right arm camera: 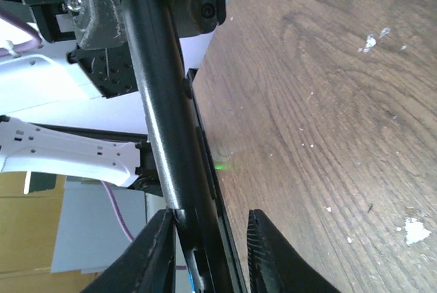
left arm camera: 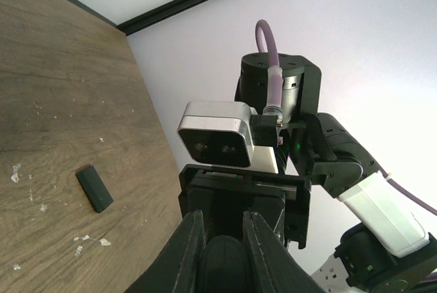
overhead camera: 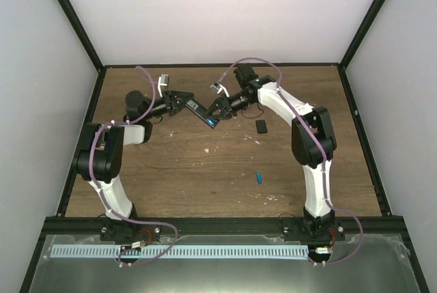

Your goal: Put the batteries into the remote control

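Over the wooden table (overhead camera: 171,184), near the middle of its far edge, the left gripper (overhead camera: 181,103) pinches one end of the remote control (overhead camera: 199,113). The right gripper (overhead camera: 217,114) has its fingers partly apart around the other end; I cannot tell if it grips. One battery (overhead camera: 259,177) lies toward the near edge, right of the middle. A blue bit (overhead camera: 213,123) shows at the remote's tip. A hard push could twist the remote loose. No words can be read.
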Tool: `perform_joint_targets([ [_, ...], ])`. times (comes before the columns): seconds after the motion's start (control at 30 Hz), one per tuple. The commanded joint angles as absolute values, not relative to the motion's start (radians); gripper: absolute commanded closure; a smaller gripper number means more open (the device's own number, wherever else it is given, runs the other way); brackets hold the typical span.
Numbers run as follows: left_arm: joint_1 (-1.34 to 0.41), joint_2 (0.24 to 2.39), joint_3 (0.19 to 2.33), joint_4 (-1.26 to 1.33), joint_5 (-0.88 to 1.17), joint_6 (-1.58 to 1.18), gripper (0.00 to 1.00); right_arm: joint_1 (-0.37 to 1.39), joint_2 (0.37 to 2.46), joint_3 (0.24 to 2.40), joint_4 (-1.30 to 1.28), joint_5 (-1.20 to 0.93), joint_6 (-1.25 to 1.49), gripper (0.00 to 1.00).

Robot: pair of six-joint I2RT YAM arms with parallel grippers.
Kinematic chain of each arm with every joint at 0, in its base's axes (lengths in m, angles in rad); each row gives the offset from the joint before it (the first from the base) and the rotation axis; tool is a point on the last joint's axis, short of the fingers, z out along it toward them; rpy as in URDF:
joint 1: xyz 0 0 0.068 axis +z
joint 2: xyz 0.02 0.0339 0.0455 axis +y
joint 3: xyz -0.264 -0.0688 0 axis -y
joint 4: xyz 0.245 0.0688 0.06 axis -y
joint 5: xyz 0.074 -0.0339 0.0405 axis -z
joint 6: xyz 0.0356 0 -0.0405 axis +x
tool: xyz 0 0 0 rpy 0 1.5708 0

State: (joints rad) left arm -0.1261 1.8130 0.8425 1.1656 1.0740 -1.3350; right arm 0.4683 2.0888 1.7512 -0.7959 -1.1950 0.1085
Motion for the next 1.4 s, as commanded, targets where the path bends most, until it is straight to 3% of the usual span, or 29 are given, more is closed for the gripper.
perform_joint_targets([
  [0.0,-0.114,1.795,0.864,1.198,1.055,-1.328,1.0,0.458,2.021,1.735,-0.773,-1.073,0.107,0.74],
  [0.27,-0.072,1.762,0.87,1.034,1.059,-1.212,1.0,0.416,1.841,1.637,-0.771,-0.719,0.099,0.55],
  [0.47,-0.067,1.728,0.915,0.743,1.017,-1.034,1.0,0.416,1.679,1.406,-0.762,-0.431,0.155,0.51],
  [0.63,-0.072,1.708,0.941,0.553,0.947,-0.935,1.0,0.419,1.568,1.197,-0.781,-0.283,0.254,0.52],
  [0.87,-0.085,1.721,0.957,0.498,0.931,-0.912,1.0,0.512,1.441,1.009,-0.839,-0.125,0.435,0.54],
  [1.37,-0.094,1.759,1.018,0.427,0.968,-0.871,1.0,0.67,1.408,0.778,-0.77,-0.077,0.589,0.68],
])
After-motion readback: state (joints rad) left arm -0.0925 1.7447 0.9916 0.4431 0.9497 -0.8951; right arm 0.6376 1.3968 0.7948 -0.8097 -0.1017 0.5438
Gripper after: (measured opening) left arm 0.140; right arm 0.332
